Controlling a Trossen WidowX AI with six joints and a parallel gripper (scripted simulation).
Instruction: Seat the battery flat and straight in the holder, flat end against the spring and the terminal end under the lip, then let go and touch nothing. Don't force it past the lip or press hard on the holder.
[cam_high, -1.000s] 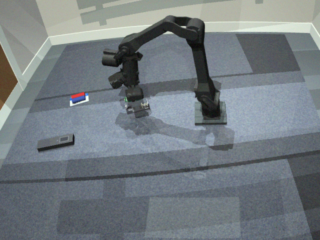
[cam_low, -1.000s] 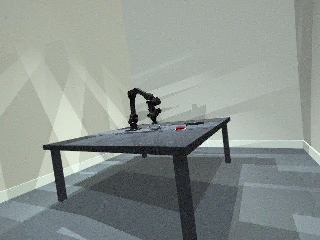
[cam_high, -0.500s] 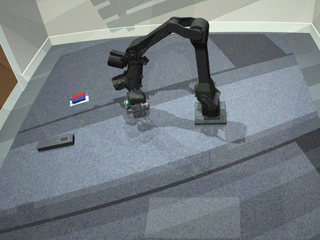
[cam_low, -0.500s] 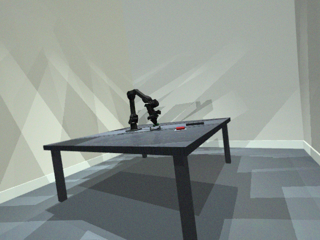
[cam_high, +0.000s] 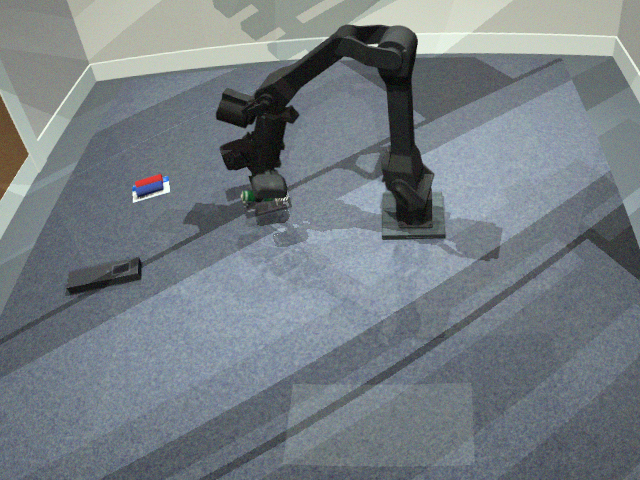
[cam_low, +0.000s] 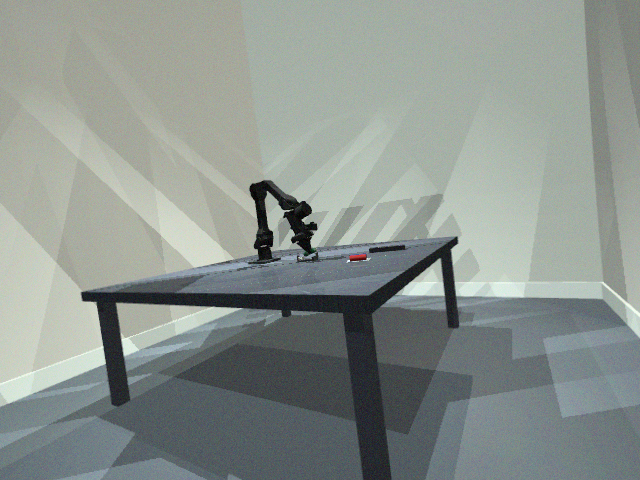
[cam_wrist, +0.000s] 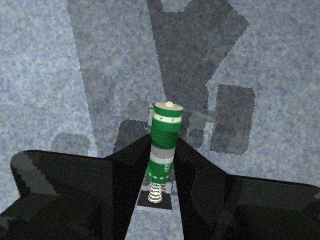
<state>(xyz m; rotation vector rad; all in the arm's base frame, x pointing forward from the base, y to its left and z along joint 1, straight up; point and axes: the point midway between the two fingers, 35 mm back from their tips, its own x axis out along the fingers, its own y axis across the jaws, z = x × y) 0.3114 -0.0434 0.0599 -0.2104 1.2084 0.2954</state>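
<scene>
The arm arches up from its base and bends over so the wrist points down at the counter. Its fingers are clamped on the green-and-white battery, which is just above the holder, flat end near the spring, terminal end tilted outward.

The hand grips a green, white-banded battery, terminal end pointing away, its flat end over the holder's spring.
</scene>
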